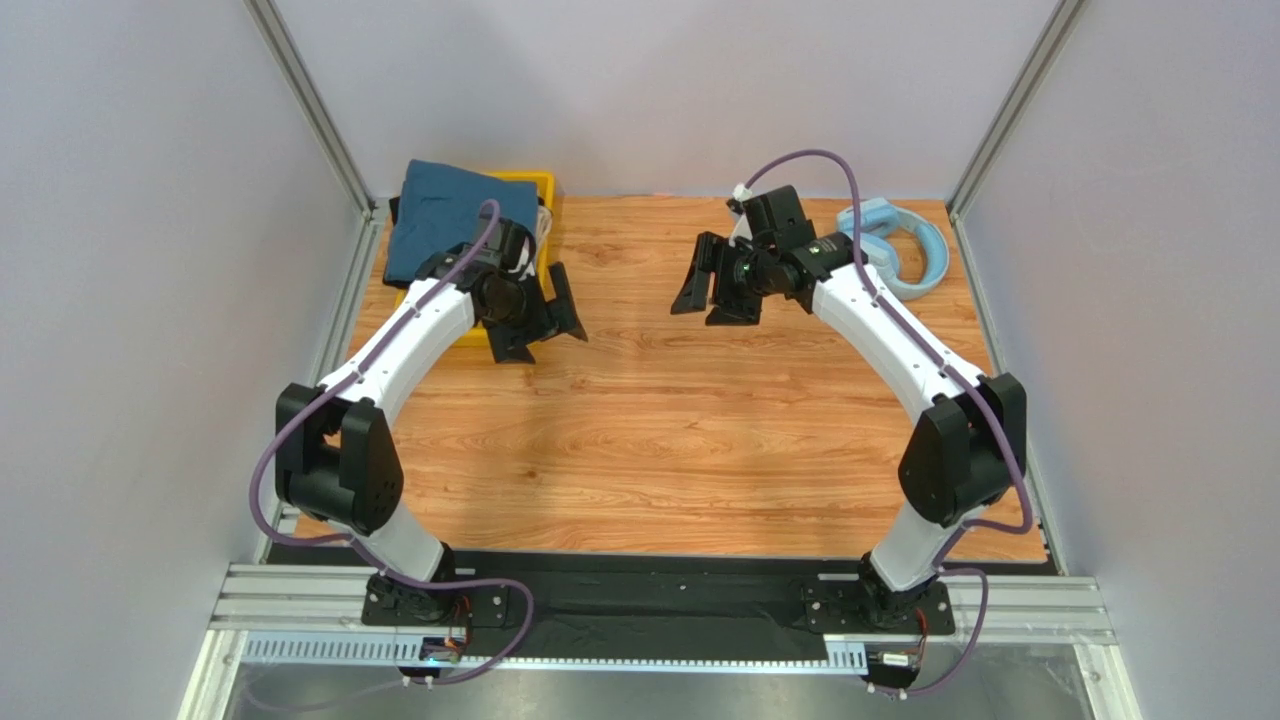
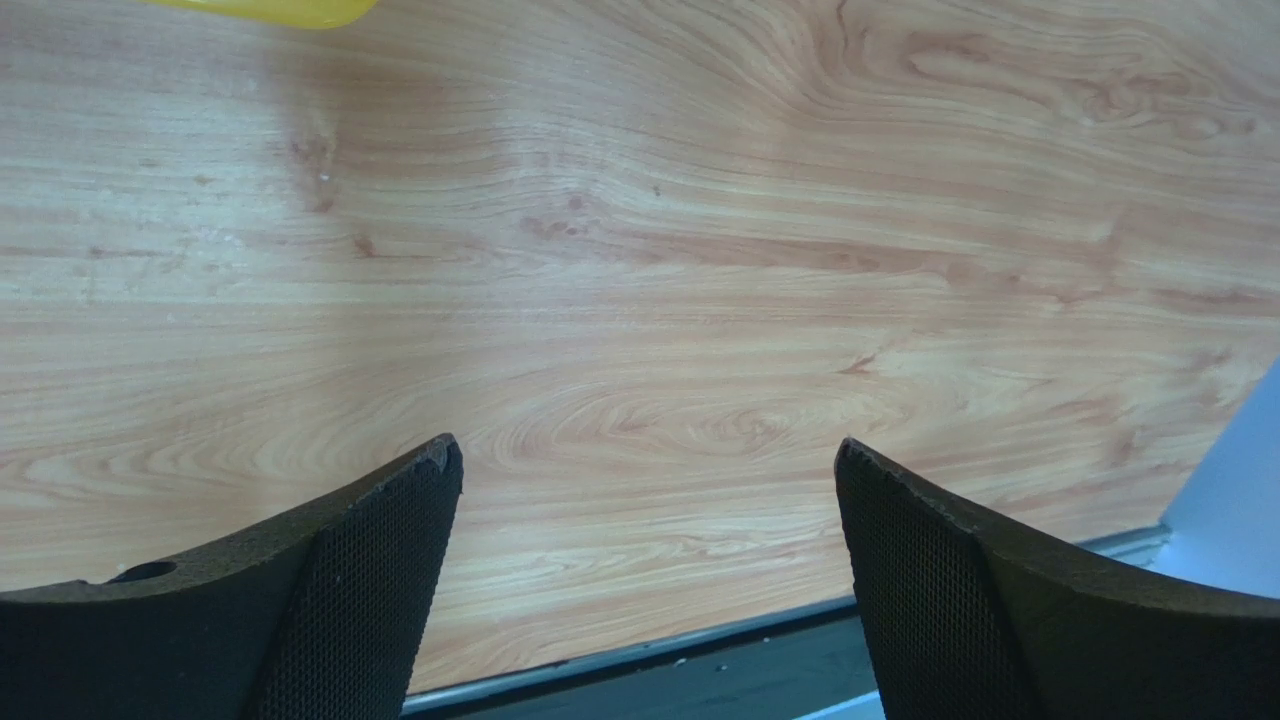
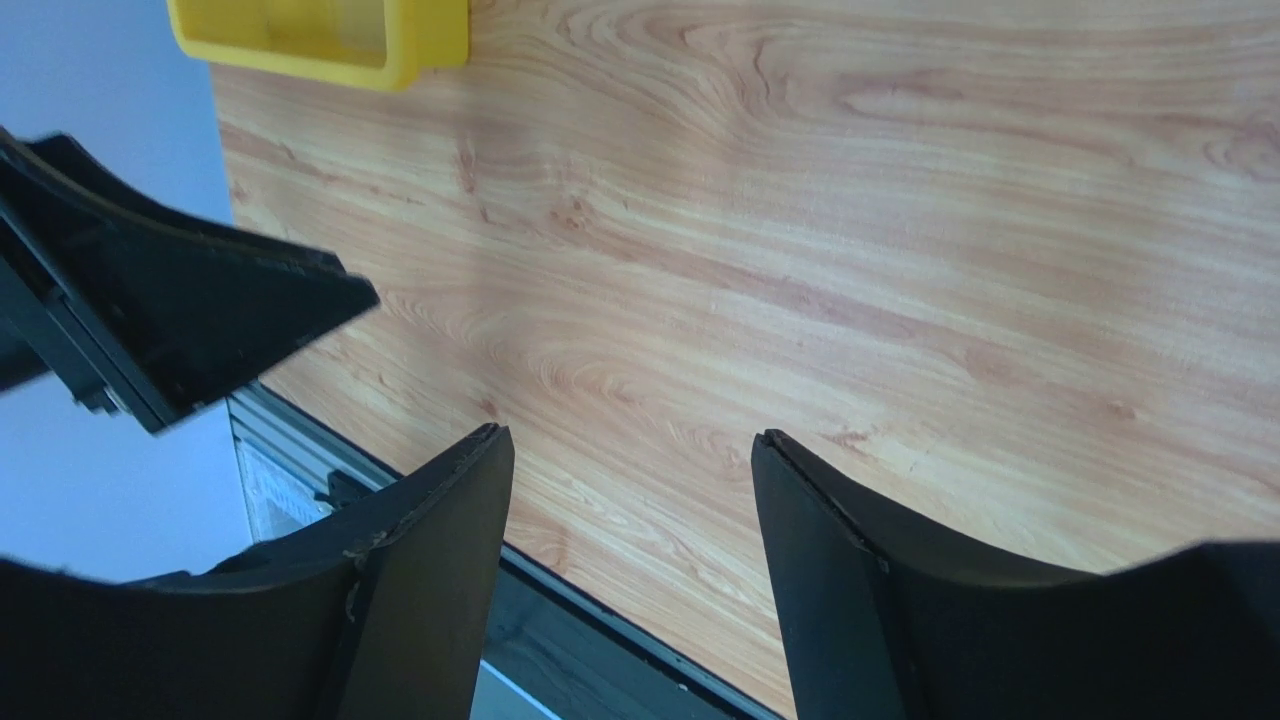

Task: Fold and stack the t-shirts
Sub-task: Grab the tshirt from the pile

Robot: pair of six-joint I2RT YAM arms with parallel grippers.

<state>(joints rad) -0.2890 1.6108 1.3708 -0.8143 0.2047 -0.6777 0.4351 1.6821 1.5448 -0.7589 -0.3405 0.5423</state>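
A dark teal-blue soft cloth t-shirt [image 1: 448, 213] lies loosely folded in a roughly flat slab on top of a yellow plastic bin [image 1: 544, 189] at the far left corner of the wooden table [image 1: 676, 435], overhanging the bin's left side.

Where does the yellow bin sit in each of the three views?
Top external: yellow bin in the far-left corner, partly covered by the teal-blue t-shirt.
Left wrist: a sliver of it at the top edge, left.
Right wrist: top-left corner.
Shared landmark: the wood-grain table, in all three.
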